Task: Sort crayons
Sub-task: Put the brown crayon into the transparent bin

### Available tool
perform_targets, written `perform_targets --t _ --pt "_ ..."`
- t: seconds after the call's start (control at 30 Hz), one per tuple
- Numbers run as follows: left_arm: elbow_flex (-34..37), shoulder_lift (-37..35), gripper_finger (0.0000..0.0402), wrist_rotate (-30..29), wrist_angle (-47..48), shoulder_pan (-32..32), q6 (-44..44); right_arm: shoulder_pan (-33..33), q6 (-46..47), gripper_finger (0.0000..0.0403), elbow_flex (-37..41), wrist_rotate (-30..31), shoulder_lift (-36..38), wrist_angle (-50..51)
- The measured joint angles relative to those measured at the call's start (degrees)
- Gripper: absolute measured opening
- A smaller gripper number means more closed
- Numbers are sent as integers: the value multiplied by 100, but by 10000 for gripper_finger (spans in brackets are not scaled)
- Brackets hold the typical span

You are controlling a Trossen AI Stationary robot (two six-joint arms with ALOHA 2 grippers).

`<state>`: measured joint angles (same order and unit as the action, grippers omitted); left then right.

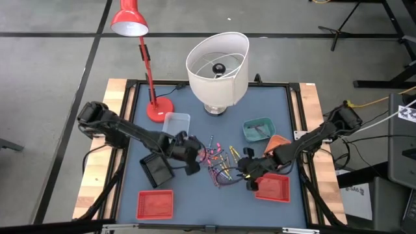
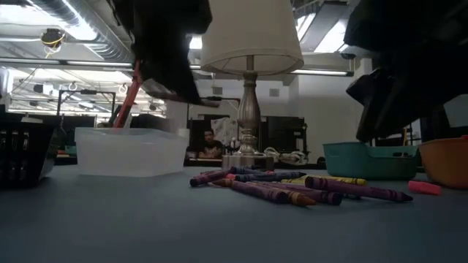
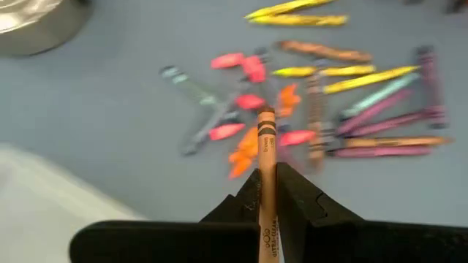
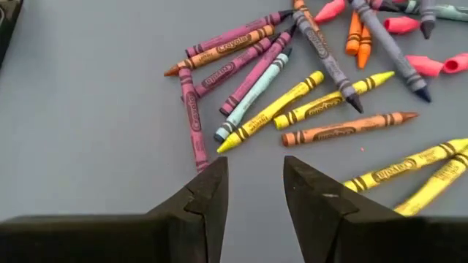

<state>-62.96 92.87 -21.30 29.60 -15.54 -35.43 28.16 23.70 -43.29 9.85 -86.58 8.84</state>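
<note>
Lamps: two, one red desk lamp (image 1: 130, 23) and one white-shaded table lamp (image 1: 217, 63). Red mesh trays: two (image 1: 155, 204) (image 1: 273, 187). Black tray: one (image 1: 157, 169). Clear tub: one (image 1: 175, 121). Teal bin: one (image 1: 259, 129). Orange bowl: one (image 1: 278, 141). Crayons (image 1: 220, 162): many, mixed colours, too crowded to count exactly.

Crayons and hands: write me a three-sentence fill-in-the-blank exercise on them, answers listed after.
1. The left hand is shut on a single ____ crayon.
2. The right hand hovers over the crayons with its fingers ____.
3. In the high view, two trays of ____ colour lie at the table's near edge.

Missing words: light brown; open; red
</note>
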Motion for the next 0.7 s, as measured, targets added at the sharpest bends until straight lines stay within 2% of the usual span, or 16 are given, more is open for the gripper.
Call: perform_targets --t 0.37,0.7 --pt "0 -36 7 -78 1329 938 1 -2 -245 131 0 -193 -330 -583" --pt "0 -36 8 -423 2298 1558 1 0 -317 131 0 -194 -333 -597"
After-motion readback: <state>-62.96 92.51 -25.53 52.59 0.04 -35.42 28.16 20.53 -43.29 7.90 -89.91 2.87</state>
